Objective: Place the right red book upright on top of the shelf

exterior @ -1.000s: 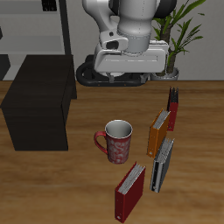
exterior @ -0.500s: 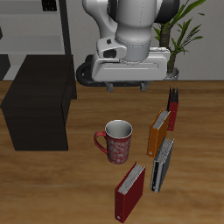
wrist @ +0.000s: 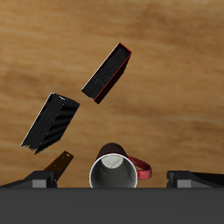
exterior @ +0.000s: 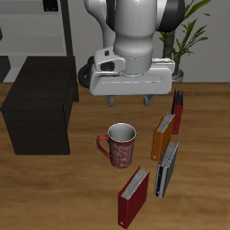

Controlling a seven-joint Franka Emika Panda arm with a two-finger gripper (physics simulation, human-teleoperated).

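Above the middle of the desk (exterior: pixel 54 193) hangs the tool (exterior: pixel 128 101), its two fingers (exterior: pixel 110 101) pointing down and set wide apart, nothing between them. It sits high over the red-patterned mug (exterior: pixel 118 144), with clear air between the two. The wrist view looks straight down into that mug's pale inside, the handle poking out to one side, and the dark fingertips frame the shot at each side.

Now the book we care about: the right red book (exterior: pixel 133 197) stands close to the desk's front edge, bright red cover, whitish page edges facing up, leaning slightly. Just beside it stands a grey book (exterior: pixel 166 169) with dark covers, and the wrist view shows the pair as two separate slabs on the wood, red trim on one, striped pages on the other. They're near each other but whether they touch I can't tell.

Farther back, an orange book (exterior: pixel 162 135) stands upright, and behind that a thin dark red book (exterior: pixel 177 110), close to the base of a potted plant (exterior: pixel 184 40).

Across the desk, well apart from all the books, sits the shelf (exterior: pixel 40 103), a low black box, its top bare. Behind it rises a tall grey rack (exterior: pixel 45 27).
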